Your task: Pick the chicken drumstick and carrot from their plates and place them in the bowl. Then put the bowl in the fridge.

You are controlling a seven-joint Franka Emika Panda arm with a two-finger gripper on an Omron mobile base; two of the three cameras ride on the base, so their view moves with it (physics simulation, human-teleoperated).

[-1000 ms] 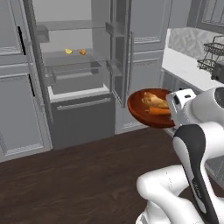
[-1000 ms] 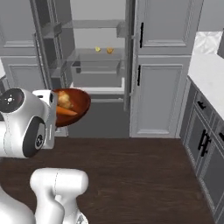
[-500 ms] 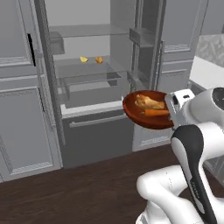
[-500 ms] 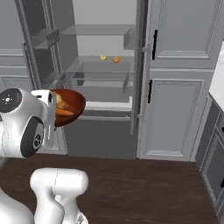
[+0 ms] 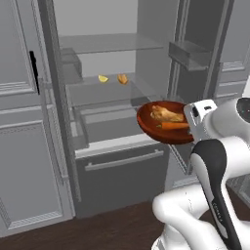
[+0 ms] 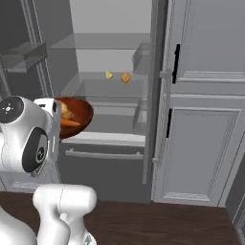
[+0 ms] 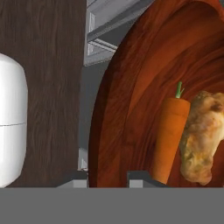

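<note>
My gripper (image 7: pixel 109 179) is shut on the near rim of the reddish-brown bowl (image 7: pixel 131 100) and holds it level in the air in front of the open fridge (image 5: pixel 112 90). Inside the bowl lie the orange carrot (image 7: pixel 170 140) and the golden-tan chicken drumstick (image 7: pixel 201 144), side by side. From the left base the bowl (image 5: pixel 151 128) hangs about level with the fridge's lower shelf, with drumstick (image 5: pixel 166 114) and carrot (image 5: pixel 175 125) in it and the gripper (image 5: pixel 188 128) at its right edge. The right base view shows the bowl (image 6: pixel 81 117) in front of the left part of the fridge opening (image 6: pixel 110 91), with the gripper at its left. The plates are out of view.
A yellow wedge (image 5: pixel 103 78) and an orange wedge (image 5: pixel 122 78) lie on the fridge's middle shelf. Door bins (image 5: pixel 188 51) jut out on the open doors at both sides. A closed bottom drawer (image 5: pixel 122 166) sits below. Grey cabinet doors (image 6: pixel 201 134) flank the fridge over a dark wood floor.
The whole picture has shifted and grown: the base has come closer to the fridge and now faces it more squarely. The bowl stays in the gripper with both foods in it.
</note>
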